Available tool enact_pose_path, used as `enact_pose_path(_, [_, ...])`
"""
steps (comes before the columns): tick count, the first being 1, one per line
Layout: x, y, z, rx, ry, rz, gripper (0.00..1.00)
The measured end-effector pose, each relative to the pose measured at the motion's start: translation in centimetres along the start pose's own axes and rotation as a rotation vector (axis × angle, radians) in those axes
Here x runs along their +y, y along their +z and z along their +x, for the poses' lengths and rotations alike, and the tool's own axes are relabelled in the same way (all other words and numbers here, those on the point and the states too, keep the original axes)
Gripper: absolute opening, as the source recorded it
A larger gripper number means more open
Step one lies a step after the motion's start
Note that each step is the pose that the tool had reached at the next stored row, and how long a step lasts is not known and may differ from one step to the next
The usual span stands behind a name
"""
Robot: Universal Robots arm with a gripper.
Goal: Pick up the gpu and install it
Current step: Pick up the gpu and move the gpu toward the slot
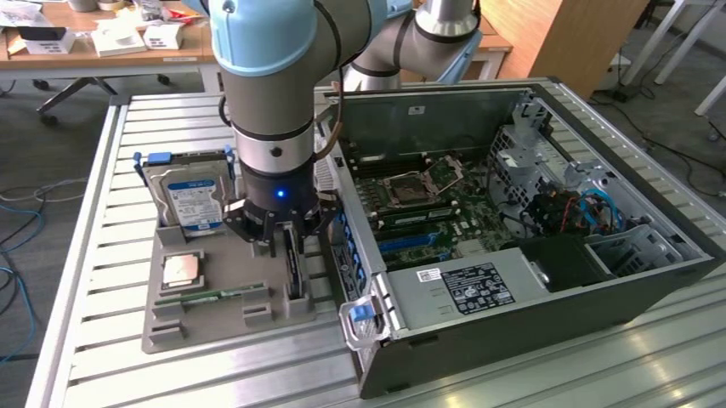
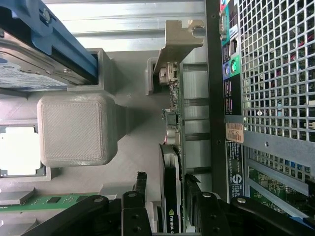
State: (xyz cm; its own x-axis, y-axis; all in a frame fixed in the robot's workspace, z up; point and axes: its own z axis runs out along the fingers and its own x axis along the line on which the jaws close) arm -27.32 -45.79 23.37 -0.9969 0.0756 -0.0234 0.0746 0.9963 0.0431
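At the three o'clock edge of the grey tray [image 1: 210, 336] in the exterior view, the gpu [image 1: 295, 268] stands on its long edge in a slot, its metal bracket [image 2: 178, 37] at one end. The gripper [image 1: 281, 245] straddles it from above. Its jaws are open, with fingers [image 2: 141, 186] either side of the card's flat faces, gripping nothing.

The card looks nearer one finger than the other, so I judge the gripper should be centred before it closes, or the card may tip in its slot. A square grip on both faces seems best.

The computer case [image 1: 511, 280] stands just beside the card at three o'clock, leaving little room. The hard drive [image 1: 193, 195] lies at ten o'clock, the processor chip [image 1: 182, 270] at nine and the memory stick [image 1: 210, 297] at eight.
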Motion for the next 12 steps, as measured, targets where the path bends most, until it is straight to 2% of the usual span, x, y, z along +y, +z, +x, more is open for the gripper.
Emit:
enact_pose_path(5, [0.00, 0.00, 0.00, 0.0000, 0.000, 0.0000, 0.42])
enact_pose_path(7, [0.00, 0.00, 0.00, 0.0001, 0.000, 0.0001, 0.29])
enact_pose_path(12, [0.00, 0.00, 0.00, 0.0000, 0.000, 0.0001, 0.26])
